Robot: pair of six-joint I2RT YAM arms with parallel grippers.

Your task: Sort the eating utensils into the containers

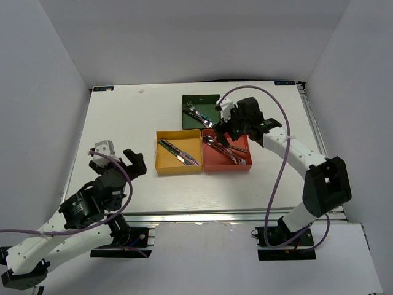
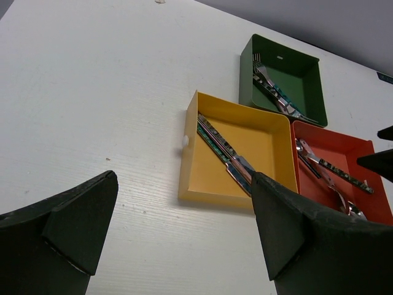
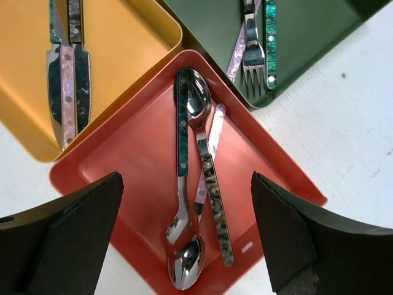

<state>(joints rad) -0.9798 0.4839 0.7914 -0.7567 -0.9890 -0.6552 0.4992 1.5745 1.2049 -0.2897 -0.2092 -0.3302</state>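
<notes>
The right gripper [image 3: 185,177] hangs over the red tray [image 3: 123,166] with its fingers spread wide and nothing between them. It has let go and holds no utensil. Directly below it three spoons [image 3: 198,107] lie inside the red tray, overlapping lengthwise. One has a teal handle, one a dark mottled handle and one a pink handle. Two bowls point towards one corner and the third bowl points the opposite way.

The yellow tray [image 3: 123,37] sits to the left of the red one, their sides touching. It holds knives [image 3: 67,92] laid close together along its diagonal, with teal, pink and dark handles. The green tray [image 3: 307,37] lies on the far side of the other two, with its near edge against their far corners. It holds forks [image 3: 253,67] bunched together. They overlap and the frame cuts them off, so there appear to be three, but that count is not certain.

The left gripper [image 2: 184,177] is raised over the near left part of the white table [image 1: 123,117], well apart from the trays. Its fingers are fully parted and empty.
</notes>
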